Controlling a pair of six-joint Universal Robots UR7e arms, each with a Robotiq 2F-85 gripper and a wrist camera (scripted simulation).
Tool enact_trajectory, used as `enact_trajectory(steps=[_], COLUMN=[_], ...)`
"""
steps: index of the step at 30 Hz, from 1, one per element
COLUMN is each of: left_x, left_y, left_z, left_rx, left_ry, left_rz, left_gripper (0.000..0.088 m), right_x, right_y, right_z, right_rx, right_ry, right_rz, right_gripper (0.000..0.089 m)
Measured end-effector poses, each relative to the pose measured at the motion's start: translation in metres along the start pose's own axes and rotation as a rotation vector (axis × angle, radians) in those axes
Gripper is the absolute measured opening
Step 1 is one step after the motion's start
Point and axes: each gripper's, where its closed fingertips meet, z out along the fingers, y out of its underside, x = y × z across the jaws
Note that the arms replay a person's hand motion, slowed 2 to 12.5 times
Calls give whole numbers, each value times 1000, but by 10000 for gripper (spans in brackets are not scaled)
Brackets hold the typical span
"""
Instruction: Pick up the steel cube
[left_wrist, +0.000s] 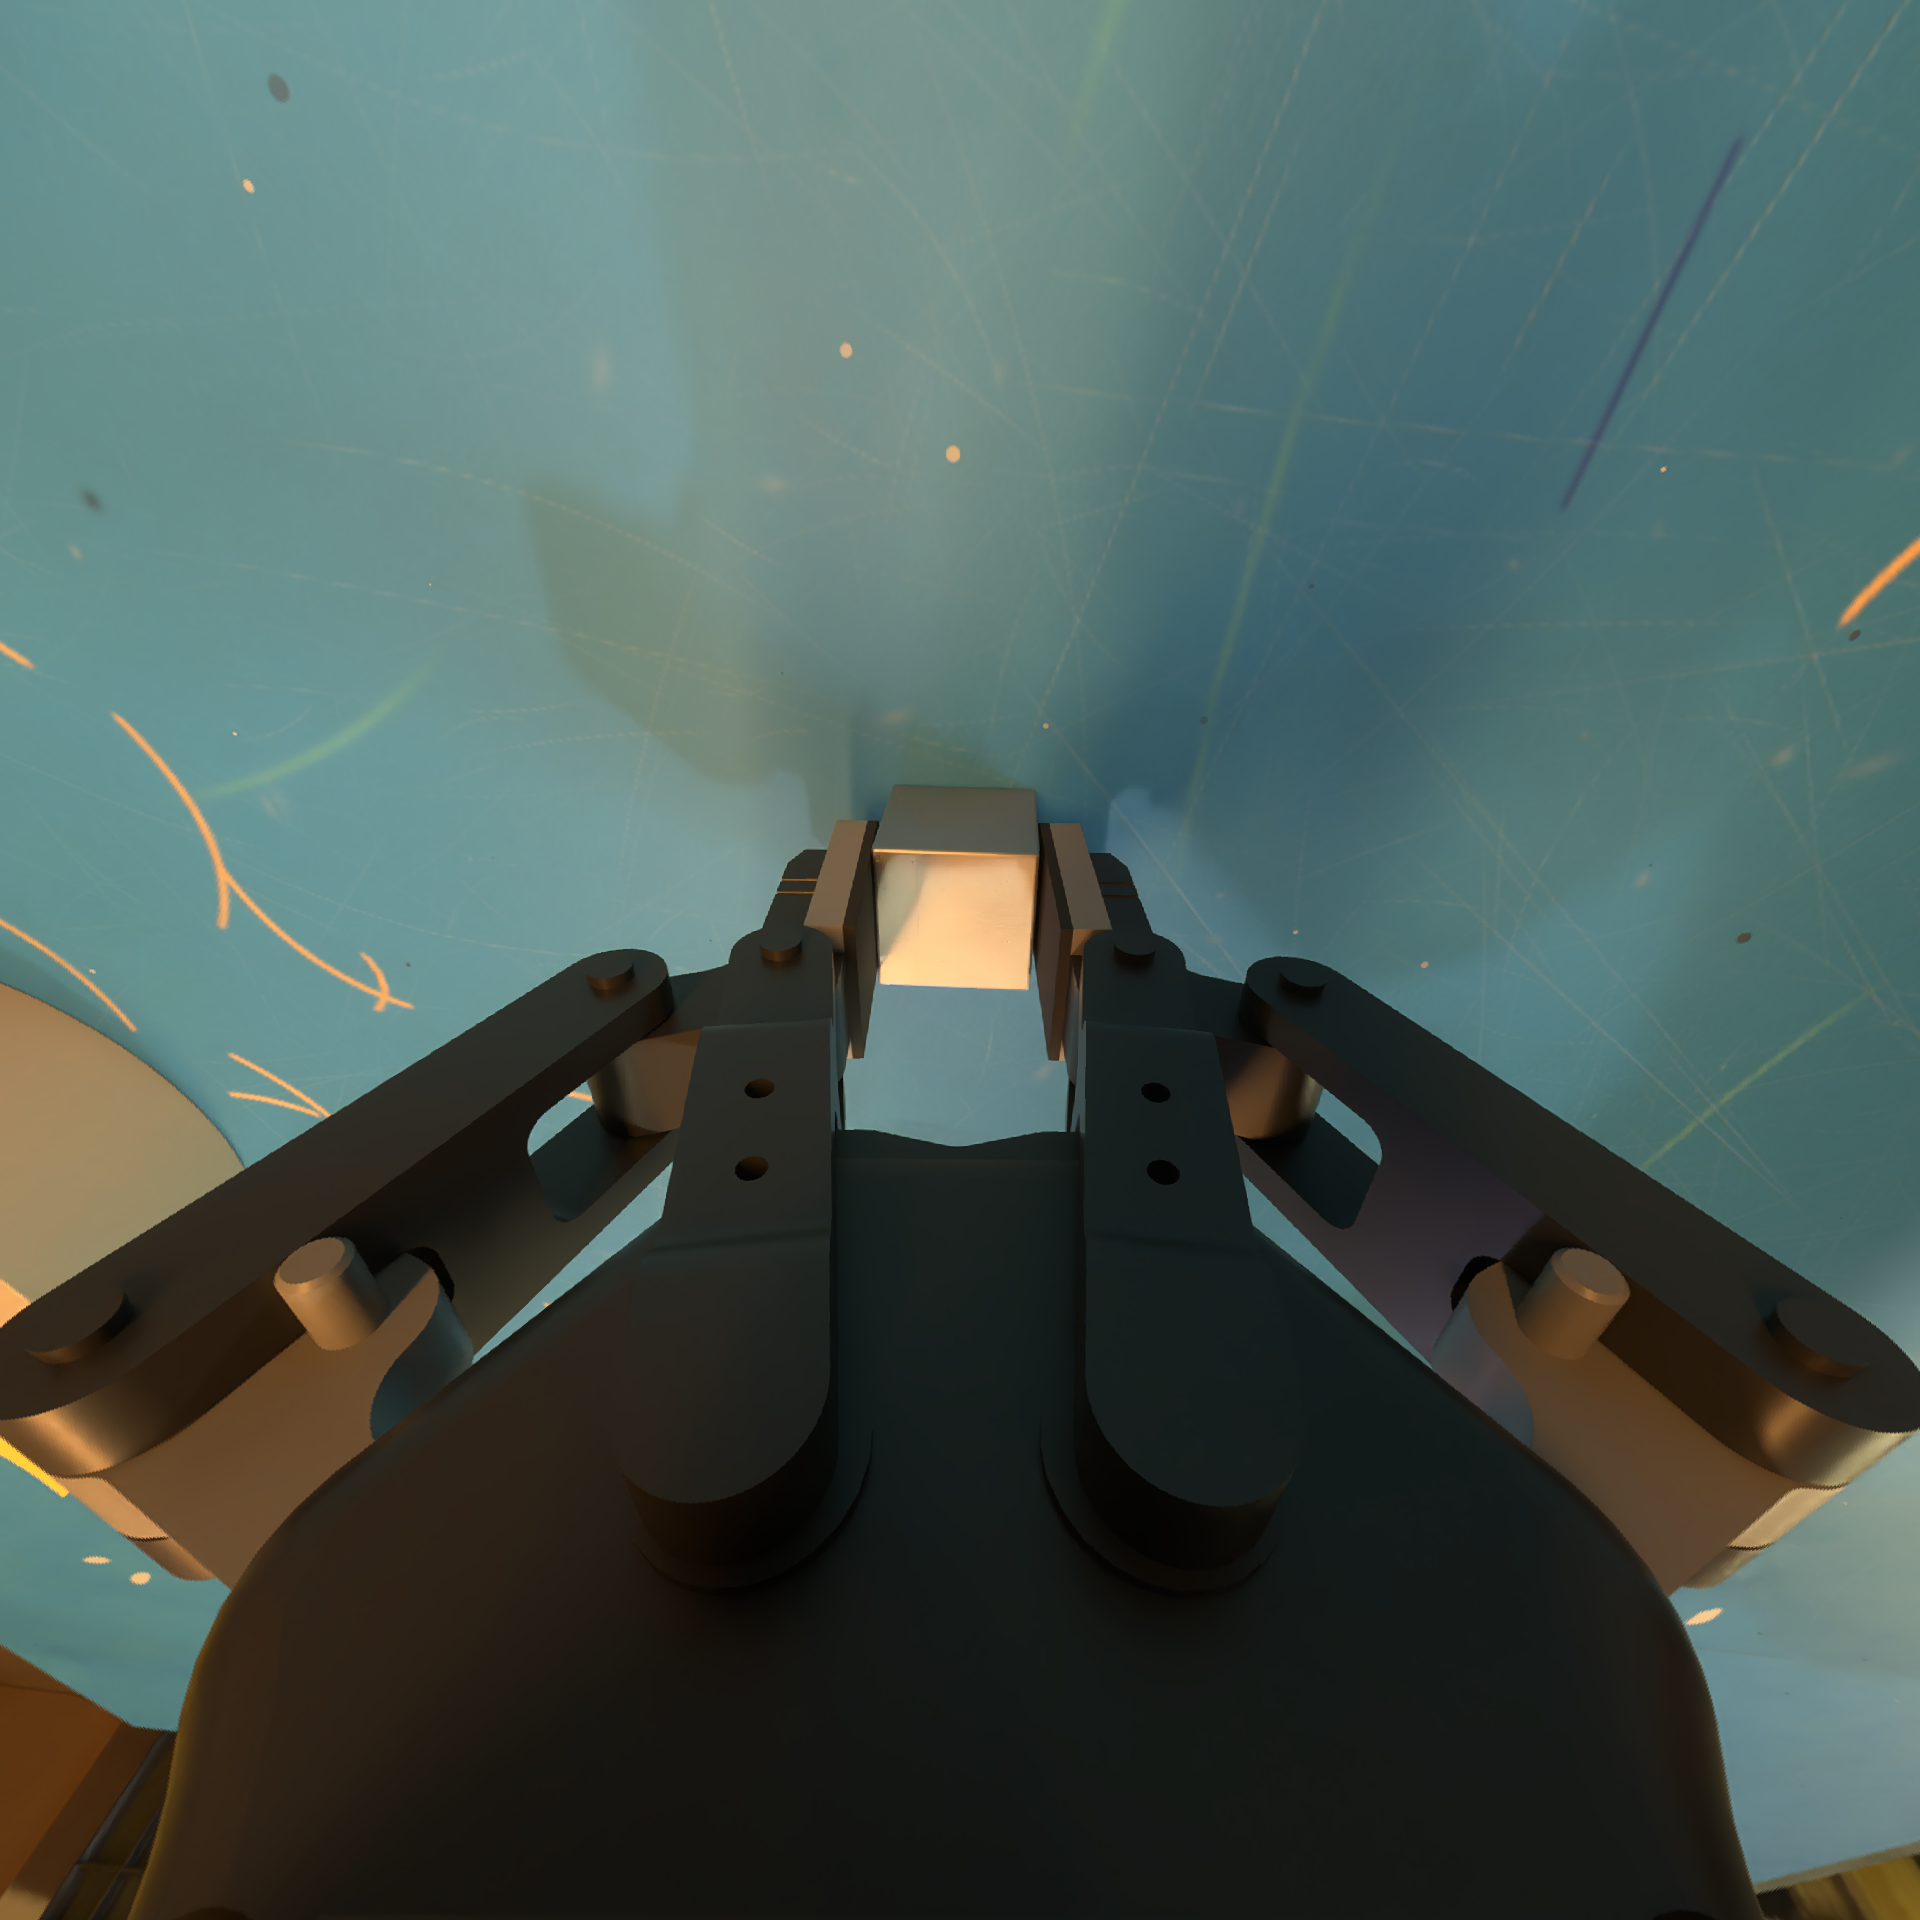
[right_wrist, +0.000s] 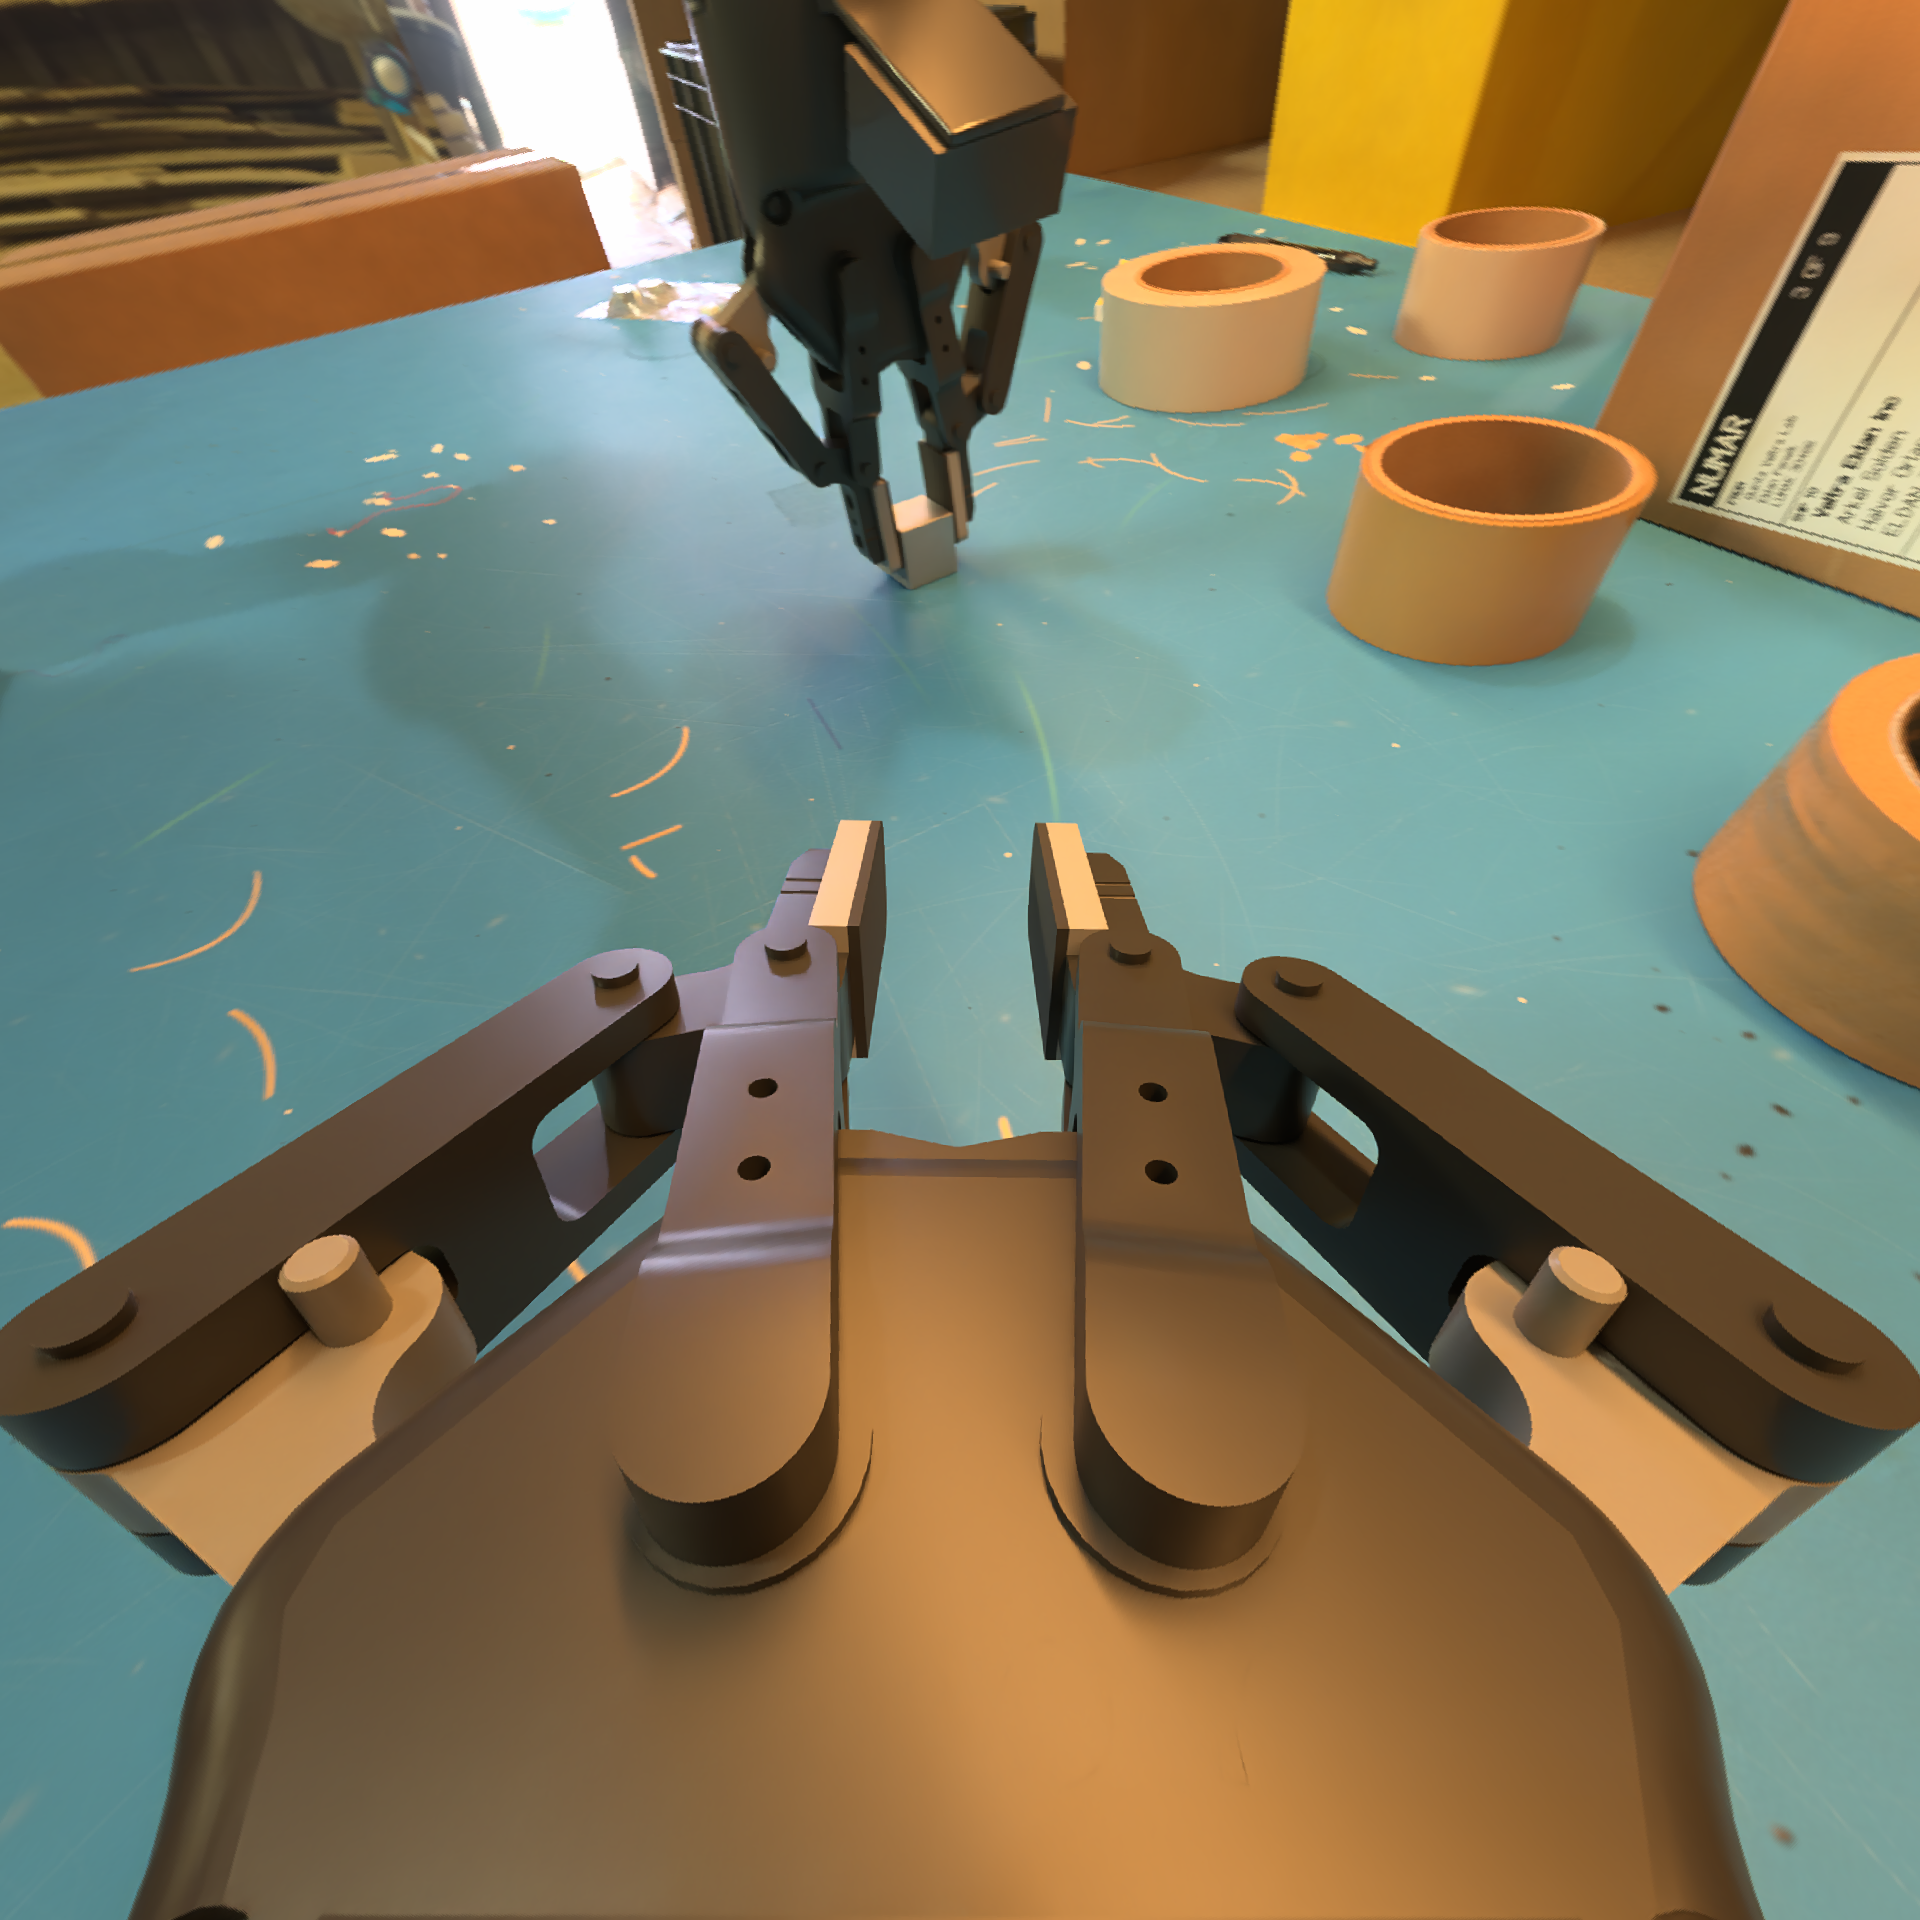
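We have the left end effector (right_wrist: 920, 520) clamped on the steel cube (left_wrist: 956, 902), seemingly resting on the desk (right_wrist: 520, 665), lift pending; away from the cube, the right end effector (right_wrist: 956, 883) waits part-open, empty.

- The small, pale grey steel cube (left_wrist: 956, 902) has smooth, shiny faces that catch warm light.
- It sits squarely between the left gripper's (left_wrist: 957, 914) jaws, pads against two opposite faces.
- Its lowest corner is at the scratched blue table (right_wrist: 520, 675).
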Motion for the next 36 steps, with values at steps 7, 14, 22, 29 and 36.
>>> enact_trajectory(steps=[7, 14, 22, 29, 36], left_x=[1, 1, 1, 1, 1], left_y=[0, 0, 0, 0, 0], left_z=[0, 0, 0, 0, 0], left_rx=[0, -1, -2, -2, -2], left_ry=[-4, -16, -25, -26, -20], left_rz=[-3, -6, -7, -8, -17], left_gripper=[264, 264, 264, 264, 264], right_x=[21, 43, 55, 58, 60], right_y=[3, 5, 8, 7, 5], right_z=[-1, -7, -13, -16, -18], right_rx=[-33, -77, -120, -128, -121], right_ry=[151, 307, 411, 457, 484], right_rz=[-8, -10, -10, -12, -20], right_gripper=[311, 482, 510, 515, 516])
